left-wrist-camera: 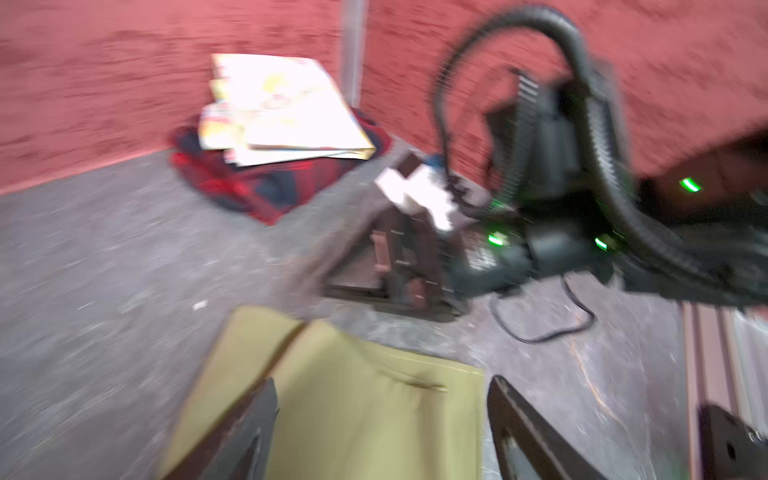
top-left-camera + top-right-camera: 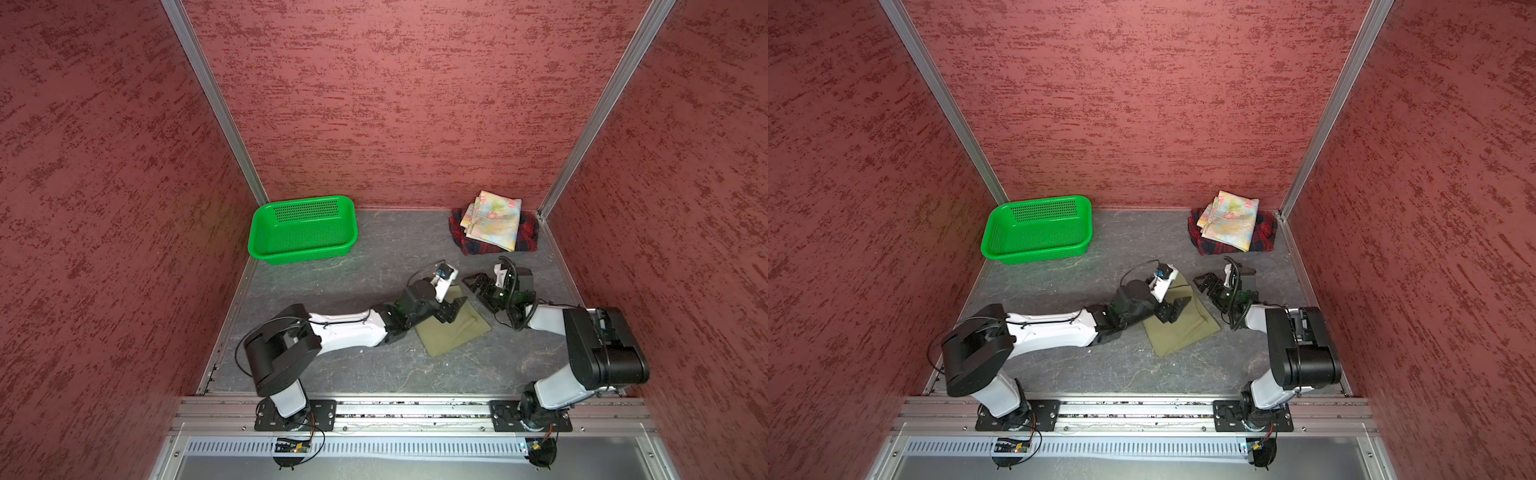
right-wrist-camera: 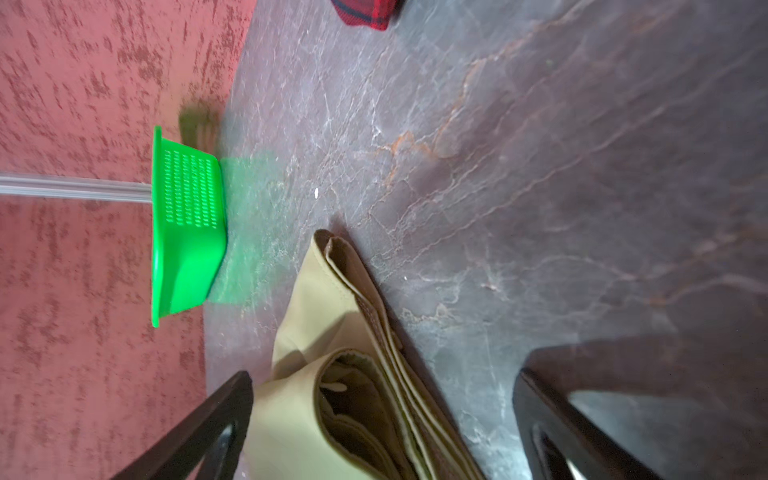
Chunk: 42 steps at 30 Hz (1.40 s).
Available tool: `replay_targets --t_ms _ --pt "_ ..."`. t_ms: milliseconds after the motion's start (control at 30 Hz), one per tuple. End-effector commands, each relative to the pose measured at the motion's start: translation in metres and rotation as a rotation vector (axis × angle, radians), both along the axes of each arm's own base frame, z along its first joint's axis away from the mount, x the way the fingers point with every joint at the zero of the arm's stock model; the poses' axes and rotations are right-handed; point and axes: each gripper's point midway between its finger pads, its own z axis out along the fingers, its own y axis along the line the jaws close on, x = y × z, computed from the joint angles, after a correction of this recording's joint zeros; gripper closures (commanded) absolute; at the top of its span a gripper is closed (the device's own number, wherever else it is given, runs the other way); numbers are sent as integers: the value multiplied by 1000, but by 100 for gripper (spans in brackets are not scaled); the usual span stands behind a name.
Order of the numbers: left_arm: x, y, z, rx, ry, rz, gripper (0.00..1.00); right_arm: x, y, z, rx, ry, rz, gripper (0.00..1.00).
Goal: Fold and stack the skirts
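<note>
three skirts show in both top views. two sit stacked at the right of the frame by the back wall, the pastel yellow-blue flowered cloth skirt (image 2: 494,220) folded atop the red-and-navy plaid cloth skirt (image 2: 528,239), likely parked there to leave folding room. the plain olive-khaki cloth skirt (image 2: 453,332) lies folded flat on the grey worktop (image 2: 374,365) at centre frame. the left jaws stand open over its upper corner, gripping nothing; the right jaws gape wide beside its right edge, equally empty. we judge the fold unfinished and another grip on the olive skirt next.
</note>
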Motion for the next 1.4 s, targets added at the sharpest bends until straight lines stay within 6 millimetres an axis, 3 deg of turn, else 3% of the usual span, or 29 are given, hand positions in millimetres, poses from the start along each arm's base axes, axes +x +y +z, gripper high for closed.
replay_targets --t_ms 0,133,267,667,933,1367 --pt "-2 48 -58 27 309 118 20 -19 -11 -28 -115 96 19 2" --pt "-12 82 -96 45 487 208 19 -23 -15 -22 -158 72 25 5" --pt "-13 92 -119 25 568 211 20 -27 -10 -16 -207 44 60 7" --pt "2 69 -150 1 656 102 23 -11 17 -16 -285 15 227 5" --pt "28 82 -166 50 740 178 55 -5 26 -25 -291 20 300 6" --pt "84 80 -171 112 808 227 52 4 50 -26 -247 -8 398 5"
